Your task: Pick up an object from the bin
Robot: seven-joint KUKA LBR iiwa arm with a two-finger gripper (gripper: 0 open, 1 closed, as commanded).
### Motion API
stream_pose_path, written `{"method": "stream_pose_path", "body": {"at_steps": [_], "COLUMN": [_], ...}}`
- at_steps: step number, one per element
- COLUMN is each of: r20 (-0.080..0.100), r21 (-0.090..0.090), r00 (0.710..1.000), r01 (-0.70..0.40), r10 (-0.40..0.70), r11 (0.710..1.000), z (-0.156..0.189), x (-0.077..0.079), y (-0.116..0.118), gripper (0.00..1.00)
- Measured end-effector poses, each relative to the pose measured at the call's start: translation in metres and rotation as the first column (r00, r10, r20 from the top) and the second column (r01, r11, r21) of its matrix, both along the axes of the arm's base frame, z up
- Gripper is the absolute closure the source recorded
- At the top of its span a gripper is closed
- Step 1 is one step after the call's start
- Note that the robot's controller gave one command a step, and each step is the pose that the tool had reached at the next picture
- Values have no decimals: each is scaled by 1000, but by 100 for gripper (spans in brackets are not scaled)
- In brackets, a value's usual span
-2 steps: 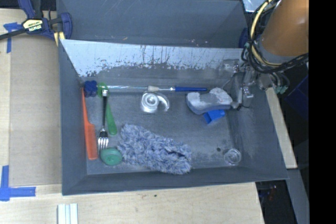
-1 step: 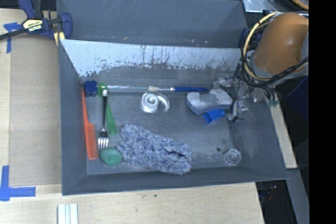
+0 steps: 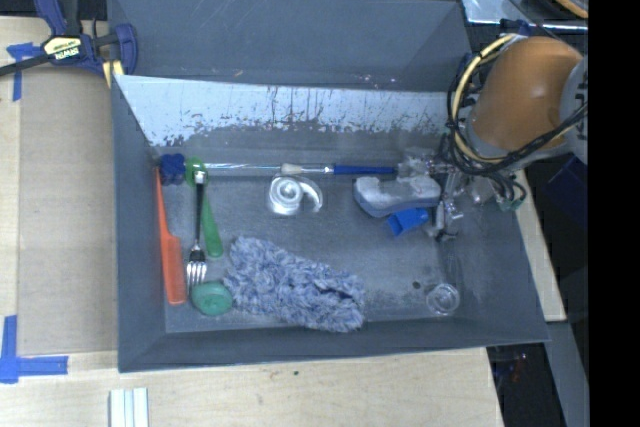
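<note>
One camera view, from above: the arm (image 3: 520, 100) reaches in from the right, and its jaws sit low at the bin's right side, just beside a small blue block (image 3: 408, 221) and a pale grey moulded piece (image 3: 383, 195). I cannot tell how far the jaws are parted, and I see nothing between them. The likely risk is a grasp that catches both pieces together, or one that shoves the blue block under the grey piece, since the two appear to touch. A clear round cup (image 3: 441, 297) lies nearby, towards the front. No brand or writing is legible on anything in the bin (image 3: 300, 35).
</note>
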State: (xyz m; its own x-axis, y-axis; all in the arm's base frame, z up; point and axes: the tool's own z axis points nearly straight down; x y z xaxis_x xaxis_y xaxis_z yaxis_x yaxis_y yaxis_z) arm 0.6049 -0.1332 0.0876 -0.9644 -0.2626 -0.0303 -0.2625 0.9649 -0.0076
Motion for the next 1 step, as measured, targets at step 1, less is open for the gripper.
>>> {"method": "stream_pose_path", "body": {"at_steps": [1], "r20": [3], "r21": [9], "r00": [968], "r01": [249], "r10": [-249], "r11": [968], "z": [-12], "x": [-3], "y": [-5], "gripper": [0]}}
